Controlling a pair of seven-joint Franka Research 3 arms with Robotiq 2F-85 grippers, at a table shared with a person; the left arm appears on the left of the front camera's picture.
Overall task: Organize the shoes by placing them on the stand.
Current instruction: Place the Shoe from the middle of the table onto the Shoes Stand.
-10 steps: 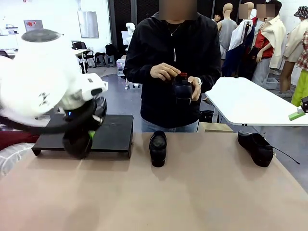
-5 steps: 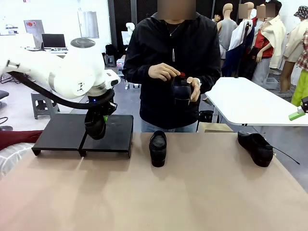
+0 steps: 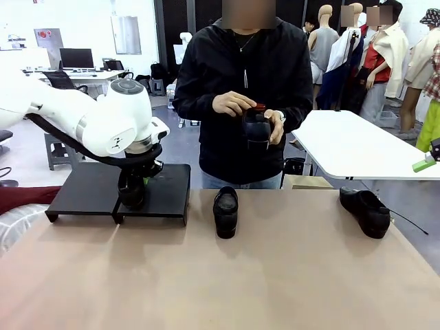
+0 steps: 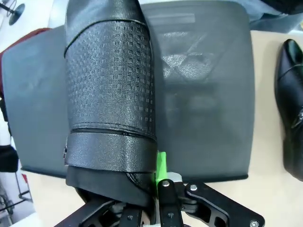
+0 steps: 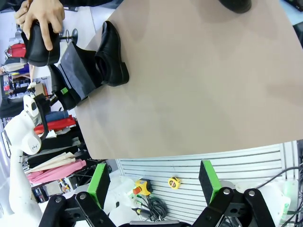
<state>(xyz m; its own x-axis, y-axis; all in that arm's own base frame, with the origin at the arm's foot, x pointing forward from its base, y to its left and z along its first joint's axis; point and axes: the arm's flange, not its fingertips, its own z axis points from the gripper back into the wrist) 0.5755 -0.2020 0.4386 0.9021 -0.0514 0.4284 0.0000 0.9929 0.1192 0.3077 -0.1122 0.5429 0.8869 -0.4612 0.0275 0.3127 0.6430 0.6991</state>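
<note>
My left gripper is shut on the heel end of a black shoe, holding it low over the black stand near the seam between its two panels. In the left wrist view the shoe's textured upper faces the camera, with the stand behind it and the left gripper clamped on it. A second shoe lies on the table at centre, a third at the right. The person holds another shoe in both hands. My right gripper stands open off the table.
The tan tabletop stretches toward me. The person stands at the far edge behind the middle shoe. A white table stands behind on the right. The centre shoe lies just beside the stand's right edge.
My left arm has swung back and right, carrying the shoe from the stand's front left to low over the middle of the stand. The person's hands and the table shoes stayed put.
</note>
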